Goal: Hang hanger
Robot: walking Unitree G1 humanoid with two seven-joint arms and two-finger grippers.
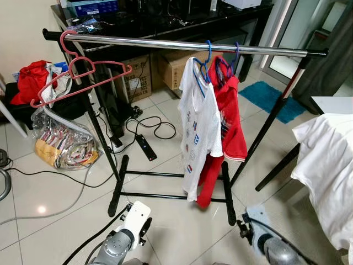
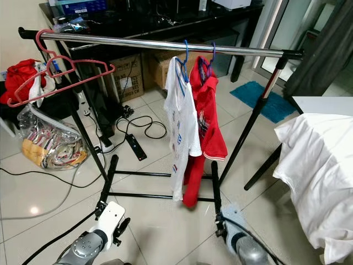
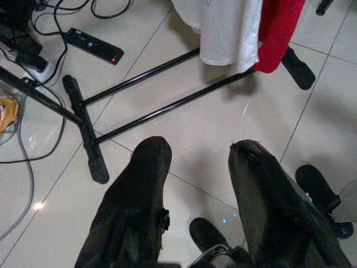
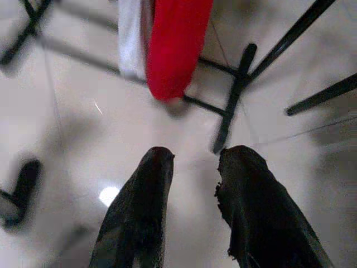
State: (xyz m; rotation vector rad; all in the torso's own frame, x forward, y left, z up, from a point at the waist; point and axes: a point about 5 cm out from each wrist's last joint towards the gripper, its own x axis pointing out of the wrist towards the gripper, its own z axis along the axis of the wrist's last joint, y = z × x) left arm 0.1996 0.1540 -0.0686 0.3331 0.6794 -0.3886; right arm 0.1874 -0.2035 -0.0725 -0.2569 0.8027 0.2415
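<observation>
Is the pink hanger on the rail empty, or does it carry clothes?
Empty. The pink hanger hangs tilted from the left end of the rail with a bare frame; no garment is on it.

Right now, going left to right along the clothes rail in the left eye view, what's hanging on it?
Empty pink hanger at the left end → white T-shirt on a blue hanger → red shirt beside it, partly behind the white one.
</observation>
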